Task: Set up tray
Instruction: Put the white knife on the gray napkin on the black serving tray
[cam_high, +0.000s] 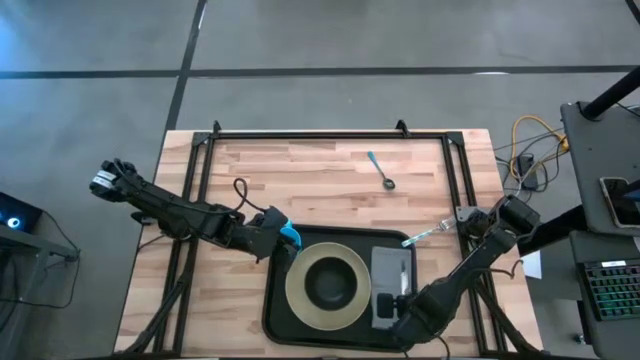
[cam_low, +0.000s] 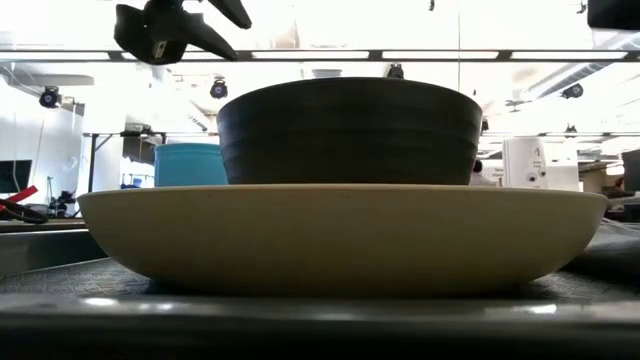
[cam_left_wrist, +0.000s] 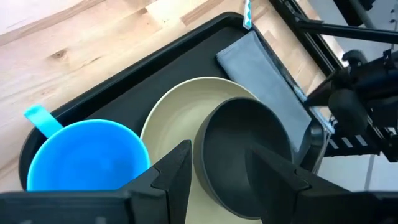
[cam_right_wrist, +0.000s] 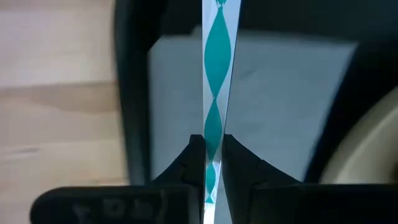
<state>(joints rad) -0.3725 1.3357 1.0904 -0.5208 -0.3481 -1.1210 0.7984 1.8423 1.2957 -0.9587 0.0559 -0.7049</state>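
Observation:
The black tray (cam_high: 280, 300) holds a tan plate (cam_high: 300, 300) with a dark bowl (cam_high: 328, 285) in it. A blue cup (cam_left_wrist: 87, 155) stands in the tray's far left corner, and a grey napkin (cam_high: 385, 270) lies along its right side. My left gripper (cam_left_wrist: 217, 180) hovers open over the cup and plate, with nothing between its fingers. My right gripper (cam_right_wrist: 213, 162) points down over the napkin (cam_right_wrist: 280, 106), shut on a thin utensil (cam_right_wrist: 217, 56) with a teal-and-silver pattern. My right gripper pinches the utensil's patterned shaft (cam_right_wrist: 213, 134) between its two fingers, coming from above and pointing down. The utensil runs away from the fingers along the napkin's length. Whether it rests on the napkin or hangs just above it, I cannot tell.
A fork with a teal handle (cam_high: 425, 234) lies on the wood at the tray's far right corner. A spoon (cam_high: 382, 172) lies farther back on the table. A black frame (cam_high: 330, 135) borders the table's far and side edges.

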